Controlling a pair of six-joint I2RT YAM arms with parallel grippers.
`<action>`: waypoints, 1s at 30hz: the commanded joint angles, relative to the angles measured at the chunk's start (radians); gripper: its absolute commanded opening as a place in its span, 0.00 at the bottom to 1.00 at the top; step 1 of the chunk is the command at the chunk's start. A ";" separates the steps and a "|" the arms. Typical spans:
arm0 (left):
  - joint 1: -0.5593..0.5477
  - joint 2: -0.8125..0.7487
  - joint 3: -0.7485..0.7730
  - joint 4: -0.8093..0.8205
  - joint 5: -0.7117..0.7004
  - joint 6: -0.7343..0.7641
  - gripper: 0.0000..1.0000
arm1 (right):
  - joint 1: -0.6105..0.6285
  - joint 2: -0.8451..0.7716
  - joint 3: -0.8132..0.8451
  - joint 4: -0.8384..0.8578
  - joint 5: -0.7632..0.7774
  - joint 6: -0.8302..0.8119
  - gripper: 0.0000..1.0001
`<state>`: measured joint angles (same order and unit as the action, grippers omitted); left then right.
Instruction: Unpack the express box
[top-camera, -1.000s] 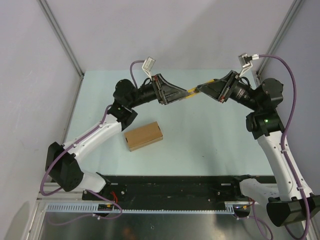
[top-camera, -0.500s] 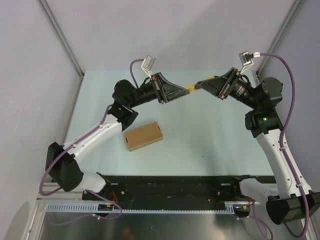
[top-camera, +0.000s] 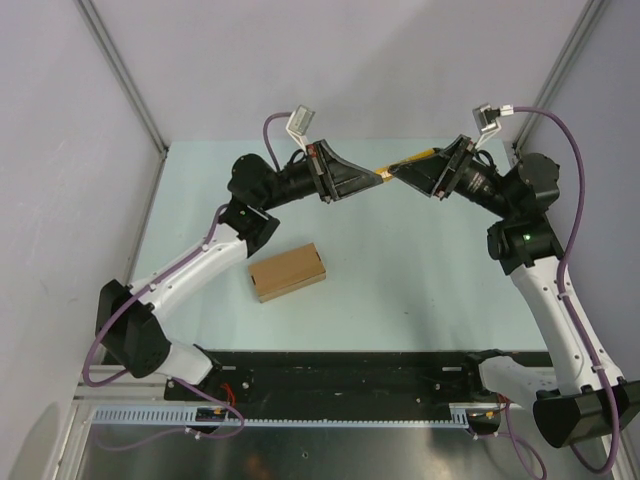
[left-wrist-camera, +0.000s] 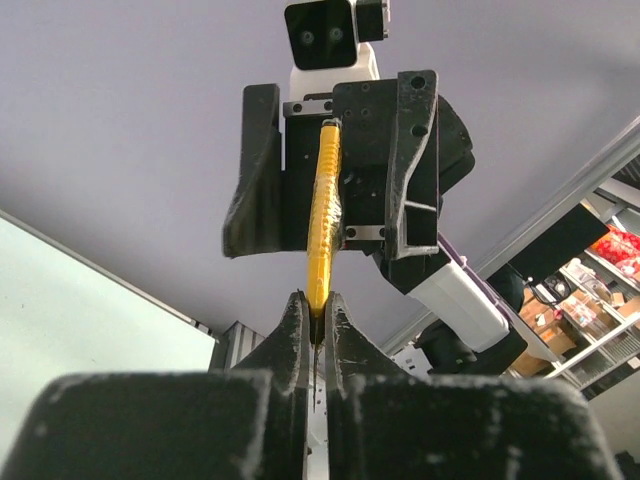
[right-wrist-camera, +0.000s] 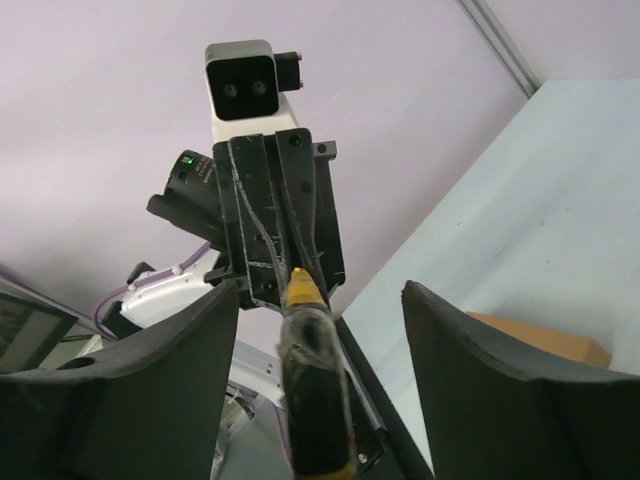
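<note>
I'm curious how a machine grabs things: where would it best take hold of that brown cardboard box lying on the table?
Probably across its two long sides, from straight above. The express box lies flat on the table with bare surface all round, so jaws can drop either side of its narrower width, turned to match its slight slant.

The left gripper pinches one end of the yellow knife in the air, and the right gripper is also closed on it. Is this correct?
Not quite. The left gripper does pinch one end of the yellow knife in the air, but the right gripper is open. The right wrist view shows its fingers spread wide, apart from the knife.
</note>
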<state>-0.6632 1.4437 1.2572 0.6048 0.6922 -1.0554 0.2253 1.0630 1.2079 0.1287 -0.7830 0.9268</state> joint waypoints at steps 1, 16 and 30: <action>-0.006 -0.014 0.041 0.041 0.009 -0.008 0.00 | 0.008 -0.003 0.013 -0.009 -0.033 -0.014 0.77; -0.006 -0.054 -0.018 0.041 0.018 -0.011 0.00 | -0.009 -0.035 0.013 0.026 -0.009 0.127 0.93; -0.018 -0.026 -0.033 0.013 0.047 -0.002 0.00 | 0.000 -0.058 0.013 -0.049 -0.013 0.083 0.82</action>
<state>-0.6754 1.4212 1.2095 0.6064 0.7193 -1.0576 0.2188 1.0340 1.2079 0.1040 -0.7937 1.0275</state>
